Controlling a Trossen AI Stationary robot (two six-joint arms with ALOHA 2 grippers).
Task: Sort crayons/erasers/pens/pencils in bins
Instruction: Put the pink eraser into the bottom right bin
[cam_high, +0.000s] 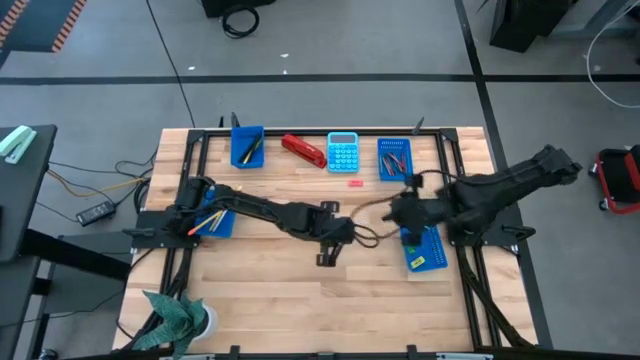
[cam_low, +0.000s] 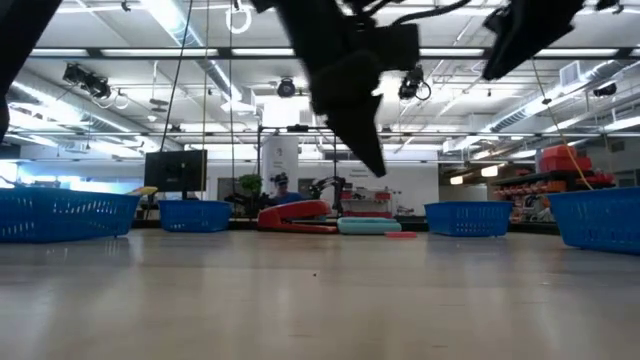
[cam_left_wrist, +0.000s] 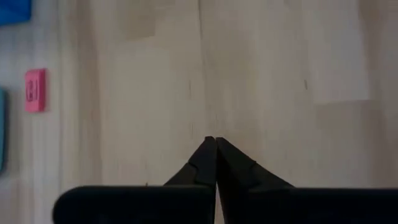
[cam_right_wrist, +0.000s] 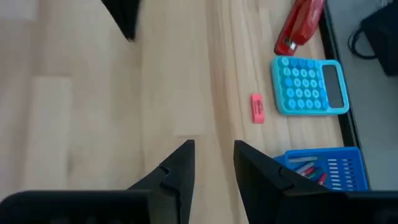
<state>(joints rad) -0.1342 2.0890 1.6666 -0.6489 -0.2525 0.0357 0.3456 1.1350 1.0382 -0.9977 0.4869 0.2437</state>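
A pink eraser (cam_high: 354, 183) lies flat on the table in front of the calculator; it also shows in the left wrist view (cam_left_wrist: 35, 90) and the right wrist view (cam_right_wrist: 257, 107). My left gripper (cam_high: 335, 240) hangs shut and empty above the table's middle (cam_left_wrist: 216, 142). My right gripper (cam_high: 395, 210) is open and empty (cam_right_wrist: 213, 149), a little right of the eraser and above the table. Of the blue bins, one (cam_high: 394, 158) holds red crayons, one (cam_high: 424, 250) a yellow eraser, one (cam_high: 247, 145) dark and yellow sticks, and one (cam_high: 213, 222) orange and yellow pencils.
A light-blue calculator (cam_high: 343, 152) and a red stapler (cam_high: 303, 150) lie at the far edge between the two far bins. A potted plant (cam_high: 175, 318) stands at the near left corner. Bare wood lies near the front edge.
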